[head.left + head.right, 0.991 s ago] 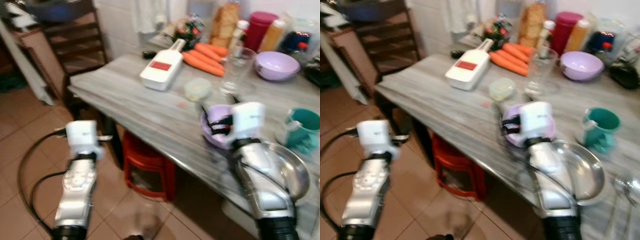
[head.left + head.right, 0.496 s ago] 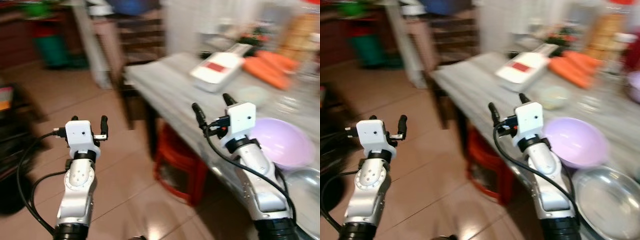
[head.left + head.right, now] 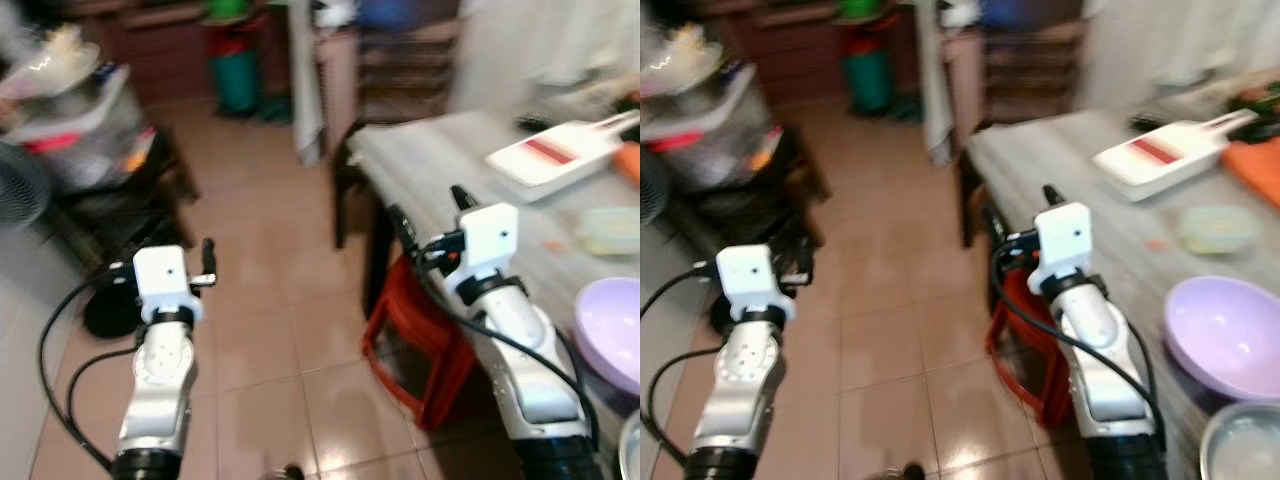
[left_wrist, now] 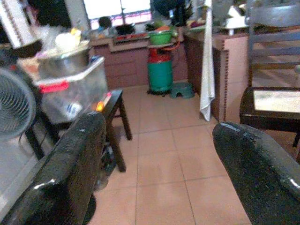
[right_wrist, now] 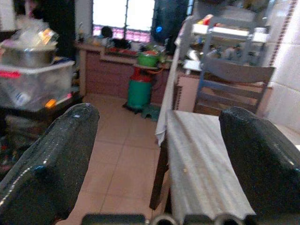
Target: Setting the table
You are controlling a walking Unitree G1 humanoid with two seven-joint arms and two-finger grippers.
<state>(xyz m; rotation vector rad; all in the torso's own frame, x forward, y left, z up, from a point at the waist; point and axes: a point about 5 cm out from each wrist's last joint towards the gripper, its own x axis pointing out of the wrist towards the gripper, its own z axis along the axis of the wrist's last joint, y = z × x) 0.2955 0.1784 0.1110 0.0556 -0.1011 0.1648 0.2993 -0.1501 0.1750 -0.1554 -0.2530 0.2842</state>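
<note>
The table (image 3: 470,170) is your landmark here: a grey, wood-grain top running away along the robot's right side, with a lilac bowl (image 3: 1225,335) sitting on its near edge and the rim of a steel dish (image 3: 1240,445) just nearer than that. Your right arm is raised and bent over the table's near corner, white wrist block up, and the right gripper (image 3: 430,212) points forward along the table's edge; its two black fingers (image 5: 51,159) stand wide apart with nothing between them. Your left arm is held up in the same bent pose well clear of the table, out over the tiled floor (image 3: 270,300), and the left gripper (image 4: 159,159) is likewise spread and holding nothing. Under the table, just beyond your right forearm, sits a red stool (image 3: 415,345). Farther along the tabletop lie a small clear lidded tub (image 3: 1212,228) and a white slicer with a red label (image 3: 555,155) (the head views are blurred, so finer detail is lost). Beyond the table's far end stand a dark wooden chair (image 5: 232,86) and a green gas cylinder (image 4: 161,75) against the counter. Left of the table, across the floor, a clear storage box (image 4: 70,93) rests on a dark bench beside a fan (image 4: 16,110).
</note>
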